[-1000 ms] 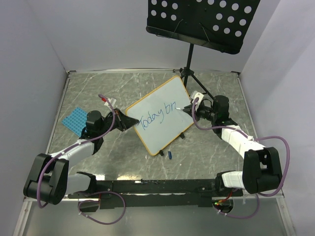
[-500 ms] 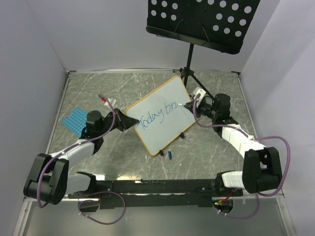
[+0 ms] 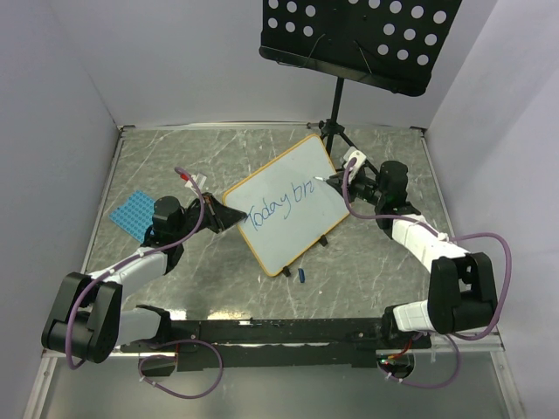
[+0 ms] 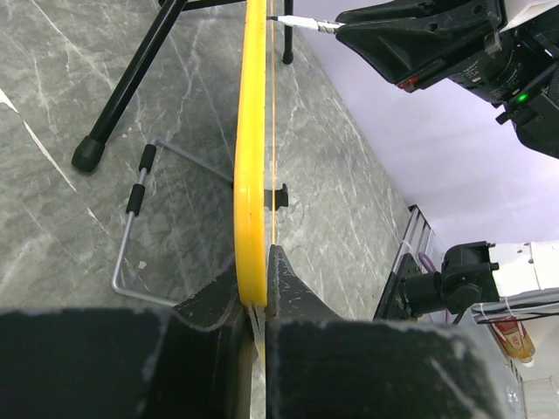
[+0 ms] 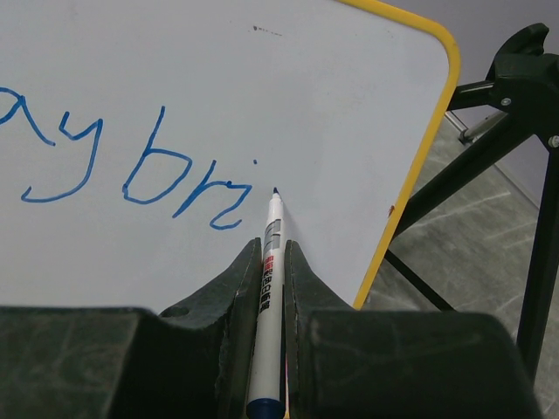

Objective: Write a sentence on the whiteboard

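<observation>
The whiteboard (image 3: 288,218), white with an orange-yellow frame, stands tilted mid-table. Blue writing (image 3: 278,206) on it reads "Today bri"; the right wrist view shows the end "ay bri" (image 5: 140,166). My left gripper (image 3: 229,218) is shut on the board's left edge; the left wrist view shows the yellow frame (image 4: 251,175) edge-on between the jaws. My right gripper (image 3: 336,182) is shut on a white marker (image 5: 269,288) with a blue tip. The tip (image 5: 275,191) is at the board just right of the "i".
A black perforated music stand (image 3: 358,39) stands at the back, its tripod legs (image 3: 336,135) behind the board's top corner. A blue studded mat (image 3: 133,214) lies at the left. A small blue cap (image 3: 302,276) lies below the board. Grey walls enclose the table.
The writing has grown from "Today br" to "Today bri". My right gripper with the marker has moved up and right along the board. The left gripper has not moved.
</observation>
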Action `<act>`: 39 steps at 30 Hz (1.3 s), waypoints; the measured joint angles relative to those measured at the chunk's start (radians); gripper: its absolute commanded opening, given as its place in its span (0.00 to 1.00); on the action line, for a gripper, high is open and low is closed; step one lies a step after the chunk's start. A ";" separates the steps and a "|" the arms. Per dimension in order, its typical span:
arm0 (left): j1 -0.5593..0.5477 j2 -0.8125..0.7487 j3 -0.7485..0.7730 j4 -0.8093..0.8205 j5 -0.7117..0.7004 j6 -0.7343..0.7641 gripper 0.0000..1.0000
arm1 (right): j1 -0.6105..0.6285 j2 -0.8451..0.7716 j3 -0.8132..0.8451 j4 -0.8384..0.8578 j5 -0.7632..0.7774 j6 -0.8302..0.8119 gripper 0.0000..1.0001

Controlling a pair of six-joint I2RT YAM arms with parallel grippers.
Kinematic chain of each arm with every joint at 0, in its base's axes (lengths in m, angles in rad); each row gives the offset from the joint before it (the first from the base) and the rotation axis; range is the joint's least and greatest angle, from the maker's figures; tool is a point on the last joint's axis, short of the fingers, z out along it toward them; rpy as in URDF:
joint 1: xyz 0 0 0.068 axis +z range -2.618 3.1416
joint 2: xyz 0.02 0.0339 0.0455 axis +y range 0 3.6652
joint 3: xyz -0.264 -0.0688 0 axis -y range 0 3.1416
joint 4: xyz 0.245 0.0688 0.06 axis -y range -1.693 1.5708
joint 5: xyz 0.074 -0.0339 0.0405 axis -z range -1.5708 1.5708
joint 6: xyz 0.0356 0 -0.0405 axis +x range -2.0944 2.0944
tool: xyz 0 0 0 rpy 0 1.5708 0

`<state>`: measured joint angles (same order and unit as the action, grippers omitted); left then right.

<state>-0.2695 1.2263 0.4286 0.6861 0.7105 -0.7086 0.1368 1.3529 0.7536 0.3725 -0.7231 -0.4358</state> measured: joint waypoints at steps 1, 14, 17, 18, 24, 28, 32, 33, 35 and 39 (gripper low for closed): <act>0.000 0.000 0.000 -0.001 0.000 -0.001 0.01 | 0.000 0.003 0.000 0.002 0.000 0.000 0.00; 0.000 0.002 0.000 0.000 0.000 -0.002 0.01 | -0.002 -0.005 -0.008 -0.012 -0.016 -0.034 0.00; 0.000 0.002 0.000 0.001 0.000 -0.001 0.01 | -0.002 -0.020 -0.024 -0.027 -0.024 -0.046 0.00; 0.000 0.002 0.000 0.001 0.000 -0.001 0.01 | -0.002 -0.024 -0.031 -0.031 -0.027 -0.050 0.00; 0.000 0.002 0.000 0.000 0.000 -0.001 0.01 | -0.002 -0.037 -0.043 -0.053 -0.031 -0.064 0.00; 0.000 0.002 0.000 0.001 0.000 -0.001 0.01 | -0.002 -0.038 -0.043 -0.055 -0.030 -0.067 0.00; 0.000 0.002 0.000 0.000 0.000 -0.001 0.01 | -0.002 -0.038 -0.043 -0.054 -0.030 -0.061 0.00; 0.000 0.002 0.000 0.000 0.000 -0.001 0.01 | -0.002 -0.038 -0.043 -0.053 -0.029 -0.059 0.00; 0.000 0.002 0.000 0.000 0.000 0.000 0.01 | -0.002 -0.038 -0.042 -0.053 -0.029 -0.053 0.00; 0.000 0.002 0.000 0.001 0.000 0.000 0.01 | -0.002 -0.037 -0.034 -0.052 -0.026 -0.038 0.00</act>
<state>-0.2695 1.2282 0.4286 0.6872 0.7105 -0.7082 0.1345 1.3163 0.7200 0.3206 -0.7490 -0.4740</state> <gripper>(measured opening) 0.084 0.177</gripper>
